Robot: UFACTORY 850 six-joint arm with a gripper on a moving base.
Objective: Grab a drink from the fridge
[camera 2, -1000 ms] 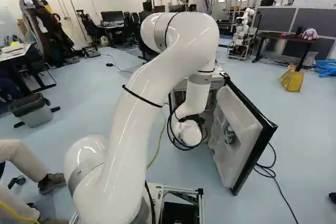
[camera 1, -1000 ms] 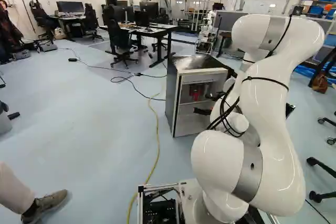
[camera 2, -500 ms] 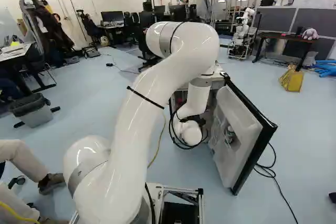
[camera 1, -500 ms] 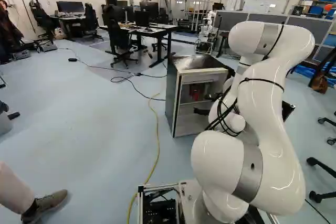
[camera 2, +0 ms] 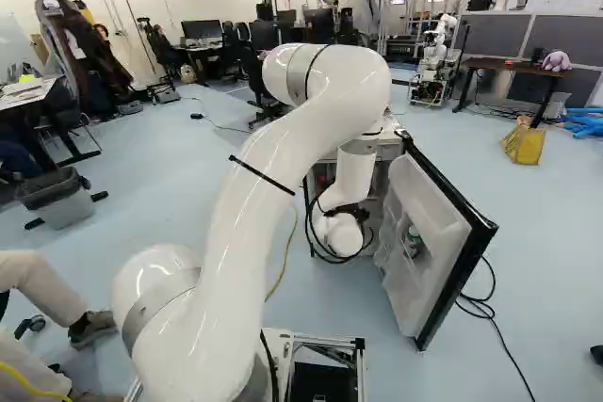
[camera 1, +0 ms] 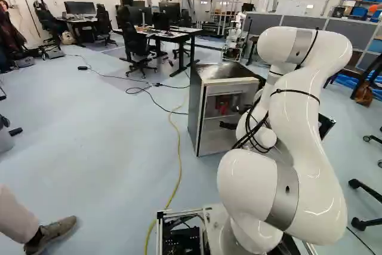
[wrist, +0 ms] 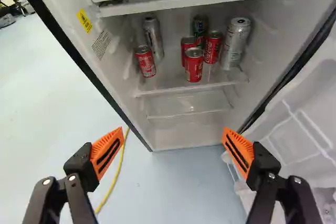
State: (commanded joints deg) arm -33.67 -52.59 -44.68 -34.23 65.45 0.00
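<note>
Our gripper (wrist: 174,131) is outside the fridge (camera 1: 203,120), with its two fingers (wrist: 107,153) spread wide and nothing between them. The drinks stand on a shelf (wrist: 184,88) inside, well ahead of the fingertips. We think the front red can (wrist: 194,65) is the easiest to get, as it is closest to the shelf's front edge. It stands up tall, and it lies ahead of the gap, a bit toward the finger on the door (camera 2: 424,233) side. So we should go a little that way, then straight in, with one finger on each side of the can. Other cans stand close behind it, like the red one (wrist: 213,46) and the big silver one (wrist: 236,43), so we could bump them.
</note>
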